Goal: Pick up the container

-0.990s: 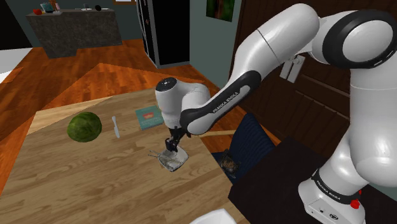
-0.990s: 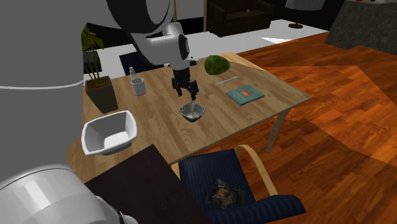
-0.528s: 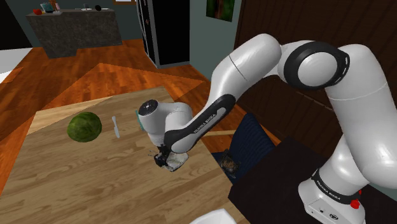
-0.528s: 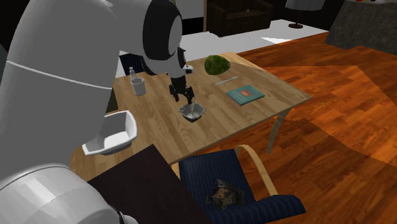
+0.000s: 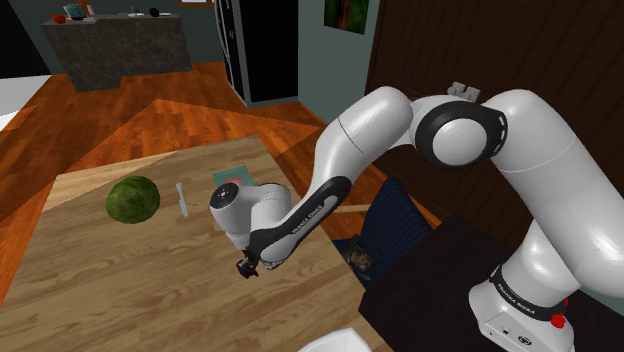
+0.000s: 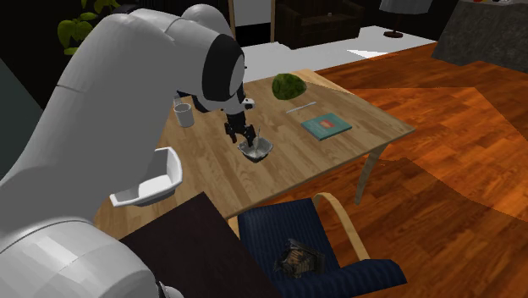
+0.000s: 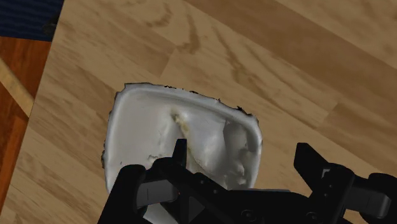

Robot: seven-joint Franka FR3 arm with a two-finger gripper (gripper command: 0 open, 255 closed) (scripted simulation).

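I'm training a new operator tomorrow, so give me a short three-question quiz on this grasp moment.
1. True or false: the fingers are shut on the container.
2. In the second exterior view, which lies farther back on the table than the book? A. melon B. container C. neither
3. Fill in: in the wrist view, one finger is inside the container and the other is ____ it.

Key: 1 false; 2 A; 3 outside.
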